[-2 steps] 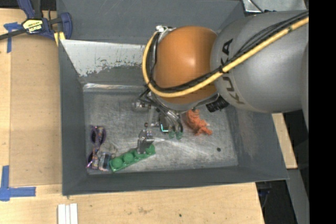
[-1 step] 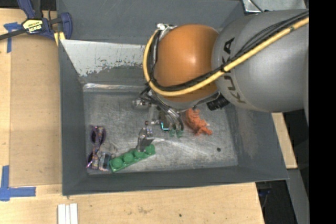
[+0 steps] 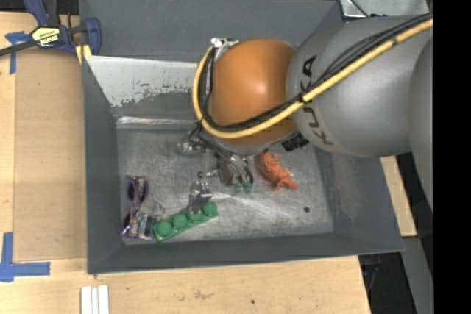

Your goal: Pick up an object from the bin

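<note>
Camera view, near wall of the grey bin point(image 3: 99, 232) first: a green knobbed strip point(image 3: 184, 221) lies on the floor close to the near wall, left of centre, slanting up toward the right. Just left of it, in the near-left corner, a small mixed-colour piece point(image 3: 138, 226); a purple piece point(image 3: 137, 189) lies a little farther in, along the left wall.

Mid-floor: gripper point(image 3: 210, 191) is low in the bin, over the right-hand end of the green knobbed strip. Contact with the strip not resolvable. Whether the claw stands apart or together cannot be told from this angle; nothing is seen clamped in it. A small green bit point(image 3: 243, 188) sits just beside the gripper on its right. An orange toy point(image 3: 278, 173) lies farther right, apart from the gripper, partly under the arm's shadow.

Farther back: a rounded orange cover point(image 3: 246, 88) on the wrist hides the far half of the floor, with a yellow cable point(image 3: 243, 134) looped round it. The silver arm point(image 3: 368, 92) enters over the right wall
</note>
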Controlling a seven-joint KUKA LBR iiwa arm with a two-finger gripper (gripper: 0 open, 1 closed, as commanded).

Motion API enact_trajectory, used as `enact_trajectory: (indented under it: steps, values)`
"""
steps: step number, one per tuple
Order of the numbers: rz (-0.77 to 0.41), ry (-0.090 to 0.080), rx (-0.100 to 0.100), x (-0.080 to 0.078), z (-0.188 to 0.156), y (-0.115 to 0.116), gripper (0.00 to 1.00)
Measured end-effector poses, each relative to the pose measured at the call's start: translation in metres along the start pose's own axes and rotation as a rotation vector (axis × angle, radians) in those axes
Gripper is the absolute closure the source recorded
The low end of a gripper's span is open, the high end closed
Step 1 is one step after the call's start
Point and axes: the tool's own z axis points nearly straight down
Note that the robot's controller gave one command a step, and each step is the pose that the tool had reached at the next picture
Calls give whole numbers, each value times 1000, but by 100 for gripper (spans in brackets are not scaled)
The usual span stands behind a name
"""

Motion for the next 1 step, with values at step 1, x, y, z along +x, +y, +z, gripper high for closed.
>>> enact_trajectory:
  steps: [1]
  values:
    - [-306,1,-1,6,68,-4,0]
